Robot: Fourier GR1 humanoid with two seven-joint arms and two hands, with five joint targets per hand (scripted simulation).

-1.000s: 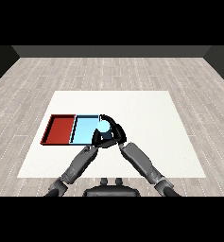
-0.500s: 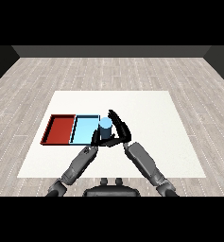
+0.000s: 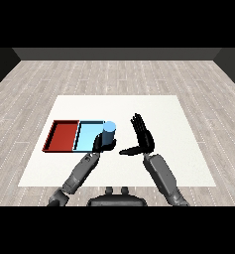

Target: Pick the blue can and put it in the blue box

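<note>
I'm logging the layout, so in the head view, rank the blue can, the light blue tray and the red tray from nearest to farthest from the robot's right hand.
From the right hand:
1. blue can, just to its left, at the blue tray's right edge, in the left hand.
2. light blue tray, left of the can.
3. red tray, farthest left.

The left hand (image 3: pixel 100 144) covers the near right corner of the light blue tray (image 3: pixel 88 135) and the foot of the blue can (image 3: pixel 108 134); whether the can stands inside the tray cannot be told; its fingers are too small to read.
</note>
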